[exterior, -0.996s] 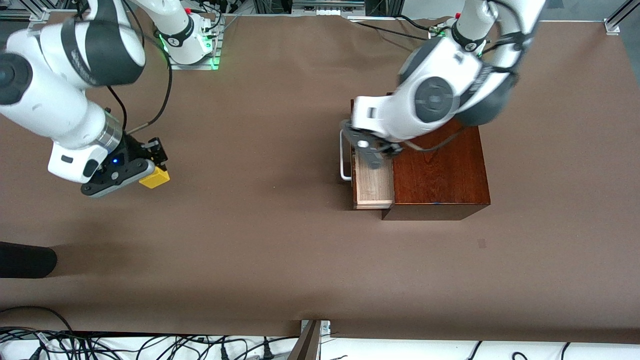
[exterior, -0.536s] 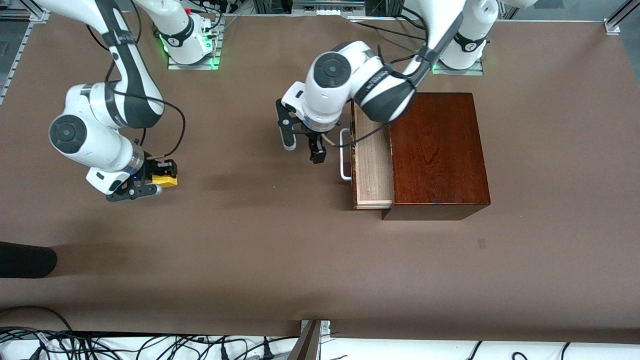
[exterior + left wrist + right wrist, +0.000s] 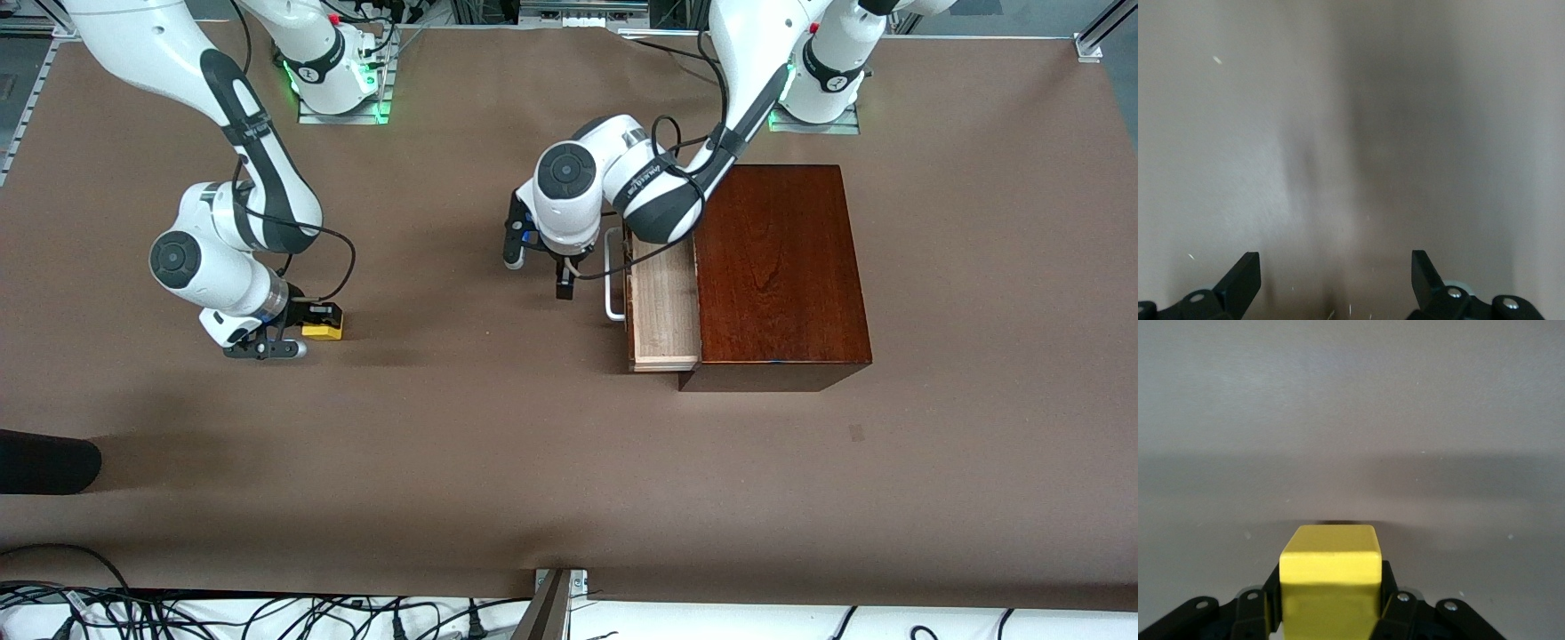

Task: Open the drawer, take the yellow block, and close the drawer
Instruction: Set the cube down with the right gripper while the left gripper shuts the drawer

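Observation:
The drawer (image 3: 662, 307) of the dark reddish-brown wooden box (image 3: 778, 267) stands pulled out, its pale interior showing and its white bar handle (image 3: 610, 276) toward the right arm's end. My left gripper (image 3: 538, 267) is open and empty, low over the table beside the handle; its fingers (image 3: 1245, 280) show only bare table between them. My right gripper (image 3: 298, 329) is shut on the yellow block (image 3: 321, 330), low at the table toward the right arm's end. The yellow block (image 3: 1330, 577) sits between the right gripper's fingers (image 3: 1268, 600) in the right wrist view.
The brown table (image 3: 498, 427) stretches wide between the two arms. A dark object (image 3: 44, 462) lies at the table's edge at the right arm's end, nearer the front camera. Cables run along the front edge.
My left arm left the drawer and came down beside the handle with the gripper open. My right arm lowered the yellow block toward the table, shifting slightly toward the box.

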You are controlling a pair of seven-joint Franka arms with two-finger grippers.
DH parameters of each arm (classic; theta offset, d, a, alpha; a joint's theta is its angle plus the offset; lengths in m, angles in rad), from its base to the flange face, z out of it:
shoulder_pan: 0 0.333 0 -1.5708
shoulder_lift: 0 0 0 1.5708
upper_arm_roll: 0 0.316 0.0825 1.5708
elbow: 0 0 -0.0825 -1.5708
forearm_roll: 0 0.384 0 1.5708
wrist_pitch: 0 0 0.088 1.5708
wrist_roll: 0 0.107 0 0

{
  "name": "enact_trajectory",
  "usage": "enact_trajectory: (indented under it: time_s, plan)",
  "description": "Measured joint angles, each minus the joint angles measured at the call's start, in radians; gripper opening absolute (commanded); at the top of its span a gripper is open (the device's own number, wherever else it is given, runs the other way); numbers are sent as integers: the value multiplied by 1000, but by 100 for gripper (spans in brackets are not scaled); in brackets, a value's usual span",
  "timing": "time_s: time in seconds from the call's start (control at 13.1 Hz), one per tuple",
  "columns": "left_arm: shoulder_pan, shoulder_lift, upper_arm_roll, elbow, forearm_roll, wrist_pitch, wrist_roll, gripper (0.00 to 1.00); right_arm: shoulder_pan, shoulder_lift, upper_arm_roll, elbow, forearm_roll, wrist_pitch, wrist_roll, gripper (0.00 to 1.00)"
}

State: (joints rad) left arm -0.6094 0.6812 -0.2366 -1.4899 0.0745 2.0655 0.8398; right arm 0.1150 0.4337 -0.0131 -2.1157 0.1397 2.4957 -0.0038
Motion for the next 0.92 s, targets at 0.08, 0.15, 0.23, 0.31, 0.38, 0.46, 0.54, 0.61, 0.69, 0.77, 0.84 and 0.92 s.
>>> enact_trajectory:
  time_s: [0.08,0.15,0.23,0.31,0.38,0.46,0.54,0.61,0.69,0.77,0.84,0.92]
  plan:
    - [15,-2,8,1,1,-35,37,100,0,9,2,-8,0,21,2,0]
    - [38,-5,10,2,2,-73,61,100,0,6,4,-9,0,23,3,0]
    - [57,-7,9,3,6,-108,72,100,-1,6,11,-9,1,25,3,0]
    - [67,-9,9,4,22,-137,73,100,-1,6,16,-10,1,25,3,0]
    - [70,-11,9,4,39,-163,71,100,-1,6,22,-10,1,25,3,0]
    - [72,-14,12,4,50,-186,70,100,-1,6,27,-12,1,26,3,0]
    - [73,-17,16,4,56,-206,69,100,-1,3,32,-16,0,26,3,13]
    - [75,-19,23,4,62,-219,68,100,-1,1,34,-20,0,27,2,74]
    - [77,-20,30,4,63,-226,68,100,-1,-1,35,-23,0,27,1,100]
    - [78,-20,38,4,63,-229,68,100,-1,-3,35,-26,0,27,-1,100]
    - [79,-20,45,4,63,-233,68,100,-1,-9,36,-27,0,26,-3,100]
    - [80,-20,51,4,63,-236,68,100,-1,-23,36,-25,0,22,-3,100]
